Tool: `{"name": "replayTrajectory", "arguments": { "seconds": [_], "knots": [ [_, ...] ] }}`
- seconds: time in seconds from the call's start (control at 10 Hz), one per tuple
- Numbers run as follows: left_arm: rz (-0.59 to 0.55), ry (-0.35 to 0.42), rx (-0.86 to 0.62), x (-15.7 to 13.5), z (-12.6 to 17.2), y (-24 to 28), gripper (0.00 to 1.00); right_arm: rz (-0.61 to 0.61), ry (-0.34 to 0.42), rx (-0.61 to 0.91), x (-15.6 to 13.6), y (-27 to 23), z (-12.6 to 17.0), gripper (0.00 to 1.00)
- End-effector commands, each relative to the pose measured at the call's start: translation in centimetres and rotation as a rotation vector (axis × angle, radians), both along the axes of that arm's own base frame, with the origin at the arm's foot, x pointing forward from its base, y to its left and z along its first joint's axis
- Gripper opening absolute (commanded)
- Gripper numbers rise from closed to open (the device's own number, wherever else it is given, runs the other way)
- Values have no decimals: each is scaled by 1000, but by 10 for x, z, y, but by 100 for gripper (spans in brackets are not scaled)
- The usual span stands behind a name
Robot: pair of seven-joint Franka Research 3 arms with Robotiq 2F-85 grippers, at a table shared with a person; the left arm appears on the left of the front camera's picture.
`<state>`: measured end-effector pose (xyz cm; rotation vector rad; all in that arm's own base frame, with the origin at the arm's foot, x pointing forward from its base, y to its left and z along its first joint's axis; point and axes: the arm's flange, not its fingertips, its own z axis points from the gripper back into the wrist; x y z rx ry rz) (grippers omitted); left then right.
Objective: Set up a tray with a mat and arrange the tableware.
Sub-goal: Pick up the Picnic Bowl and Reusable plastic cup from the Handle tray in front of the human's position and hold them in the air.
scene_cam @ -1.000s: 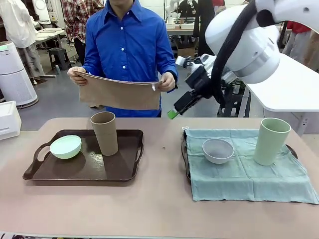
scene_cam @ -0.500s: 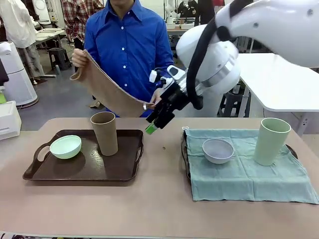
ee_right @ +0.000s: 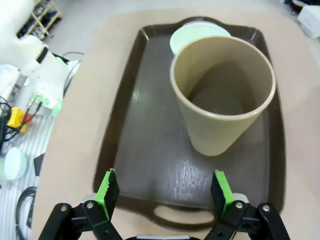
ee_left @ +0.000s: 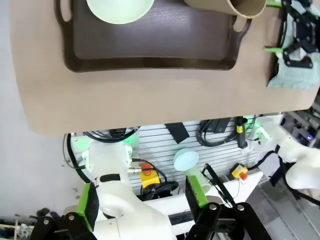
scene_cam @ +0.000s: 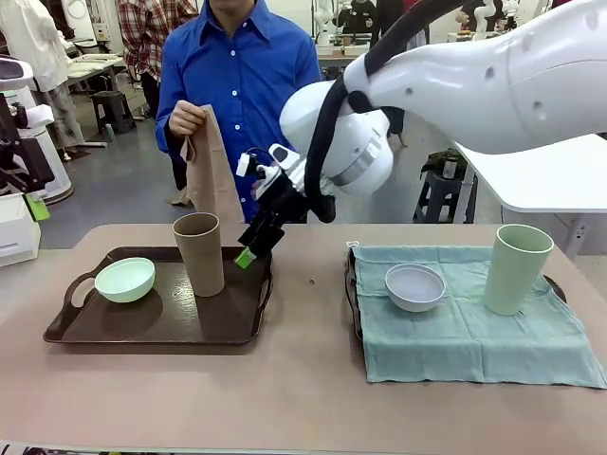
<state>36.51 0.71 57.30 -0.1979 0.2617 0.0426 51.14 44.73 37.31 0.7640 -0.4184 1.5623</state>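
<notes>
On the left, a dark brown tray (scene_cam: pixel 161 327) carries a tan cup (scene_cam: pixel 199 254) and a mint green bowl (scene_cam: pixel 125 280). My right gripper (scene_cam: pixel 248 248) hangs open just right of the tan cup, above the tray's right rim. In the right wrist view its fingers (ee_right: pixel 107 192) point at the tray's near handle, with nothing between them. Across the table a person holds a tan mat (scene_cam: pixel 211 171) hanging from one hand. My left gripper (ee_left: pixel 141 200) stands open, high off the table's left end. A pale green cup (scene_cam: pixel 513 268) and a grey-blue bowl (scene_cam: pixel 414 286) rest on a teal mat (scene_cam: pixel 474 336).
The teal mat covers a second tray (scene_cam: pixel 352 294) on the right. My right arm's white body (scene_cam: pixel 455 85) spans the table's back right. Bare table lies between the two trays and along the front edge. A white box (scene_cam: pixel 17 227) sits at the far left.
My right arm has swung left from the table's middle to the tan cup. The person has dropped one end of the mat, which now hangs folded from one hand.
</notes>
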Motion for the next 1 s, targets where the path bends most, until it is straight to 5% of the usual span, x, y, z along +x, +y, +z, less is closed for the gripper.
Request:
{"name": "replayTrajectory", "arguments": {
  "seconds": [0.0,0.7,0.8,0.9],
  "knots": [
    [-44,-34,-33,-9,-6,-5,92,-30,-8,-57,15,22,-6,96],
    [-44,-20,-27,-7,-3,-3,92,-35,-9,-53,15,18,-8,96],
    [-34,-63,-39,23,-16,-8,92,158,-32,130,20,9,-13,96],
    [-7,-85,-25,54,-41,-12,92,205,-55,184,29,12,-32,96]
  ]
}}
